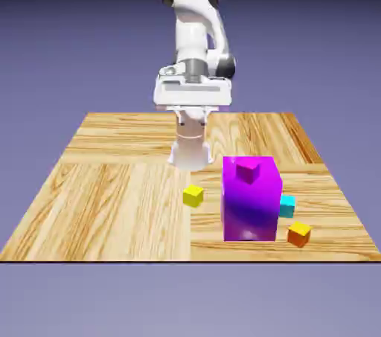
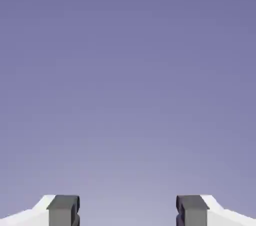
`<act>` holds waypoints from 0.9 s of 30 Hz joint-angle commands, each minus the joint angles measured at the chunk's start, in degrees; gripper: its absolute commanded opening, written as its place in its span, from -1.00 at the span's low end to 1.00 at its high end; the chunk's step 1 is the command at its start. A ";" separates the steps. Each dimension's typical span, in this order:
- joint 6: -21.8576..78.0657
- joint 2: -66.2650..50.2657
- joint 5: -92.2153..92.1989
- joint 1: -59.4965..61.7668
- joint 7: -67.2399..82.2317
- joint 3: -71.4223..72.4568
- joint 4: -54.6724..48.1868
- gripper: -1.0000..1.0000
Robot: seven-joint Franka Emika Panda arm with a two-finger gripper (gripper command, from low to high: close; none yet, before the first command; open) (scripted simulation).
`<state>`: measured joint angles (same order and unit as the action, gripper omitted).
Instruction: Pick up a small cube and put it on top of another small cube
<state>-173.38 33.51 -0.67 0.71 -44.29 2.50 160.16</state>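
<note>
Gripper [image 2: 128, 212] spread wide and empty, facing only blank backdrop.
Orange cube [image 1: 298, 233] lies on the counter [image 1: 111, 194] toward the exterior view's right and nearer the camera, beside the purple block [image 1: 251, 201].

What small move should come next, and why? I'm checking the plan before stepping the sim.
Probably swing the gripper toward the small orange cube and tilt it down at the table. The fingers stand apart with nothing between them, the hand view shows only backdrop, and the orange cube sits untouched beside the big purple block.
</note>
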 commanded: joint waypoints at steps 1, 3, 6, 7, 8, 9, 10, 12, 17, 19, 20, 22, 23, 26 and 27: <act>0.52 0.71 -0.56 1.16 -1.52 2.08 -0.70 0.00; 1.57 2.13 -1.67 3.47 -4.56 6.23 -2.10 0.00; 3.14 4.26 -3.34 6.94 -9.11 12.46 -4.19 0.00; 3.67 4.97 -3.89 8.10 -10.63 14.54 -4.89 0.00; 4.19 5.68 -4.45 9.26 -12.15 16.61 -5.59 0.00; 4.72 6.39 -5.00 10.41 -13.66 18.69 -6.28 0.00; 5.24 7.10 -5.56 11.57 -15.18 20.77 -6.98 0.00; 6.29 8.52 -6.67 13.88 -18.22 24.92 -8.38 0.00; 8.91 12.07 -9.45 19.67 -25.81 35.30 -11.87 0.00; 9.96 13.49 -10.56 21.98 -28.84 39.46 -13.27 0.00; 10.48 14.20 -11.12 23.14 -30.36 41.53 -13.96 0.00; 11.53 15.62 -12.23 25.45 -33.40 45.69 -15.36 0.00; 12.05 16.33 -12.78 26.61 -34.92 47.76 -16.06 0.00; 13.63 18.46 -14.45 30.08 -39.47 53.99 -18.15 0.00; 14.15 19.17 -15.01 31.23 -40.99 56.07 -18.85 0.00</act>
<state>-159.23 52.69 -15.67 31.94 -85.27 58.57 141.31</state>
